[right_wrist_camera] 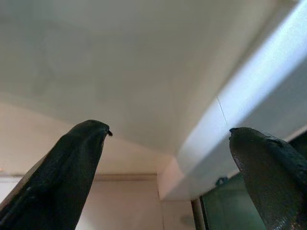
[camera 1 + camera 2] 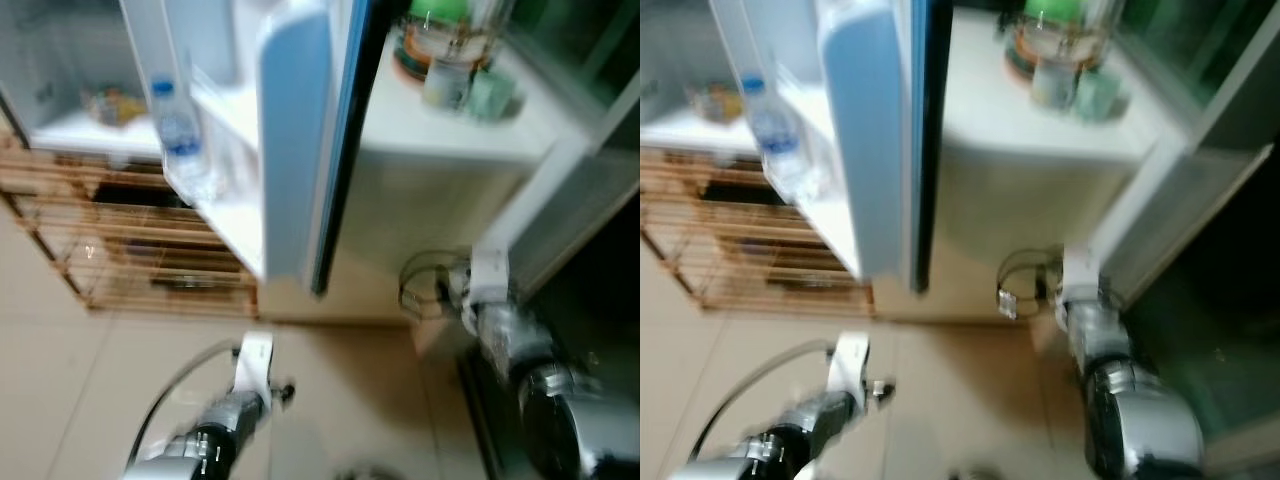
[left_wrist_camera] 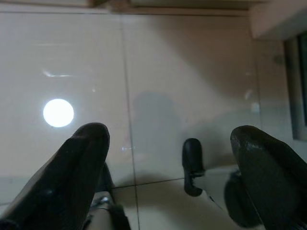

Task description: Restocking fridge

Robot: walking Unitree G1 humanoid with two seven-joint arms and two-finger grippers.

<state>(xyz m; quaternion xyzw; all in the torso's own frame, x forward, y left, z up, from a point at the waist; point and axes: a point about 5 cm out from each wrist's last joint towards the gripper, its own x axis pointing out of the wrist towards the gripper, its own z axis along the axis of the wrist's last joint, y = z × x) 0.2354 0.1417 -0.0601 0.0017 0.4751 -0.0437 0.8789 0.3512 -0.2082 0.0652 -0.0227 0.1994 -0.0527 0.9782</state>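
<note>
The fridge door (image 2: pixel 295 150) stands open, its edge toward me, and a clear water bottle (image 2: pixel 178 125) with a blue cap stands in its door shelf. Behind it a lit fridge shelf (image 2: pixel 75 130) holds some blurred food. My left arm (image 2: pixel 240 400) hangs low over the floor tiles. In the left wrist view my left gripper (image 3: pixel 168 134) is open with nothing between its fingers. My right arm (image 2: pixel 490 290) reaches toward the base of a white cabinet (image 2: pixel 440 200). My right gripper (image 1: pixel 168 129) is open and empty, close to that cabinet's side.
Mugs and stacked dishes with a green bowl (image 2: pixel 445 50) stand on the white cabinet's top. A wooden slatted rack (image 2: pixel 120 240) sits low beside the fridge. A dark glass panel (image 2: pixel 590 300) in a white frame rises at the right. Beige floor tiles (image 2: pixel 330 400) lie below. The eye views are blurred.
</note>
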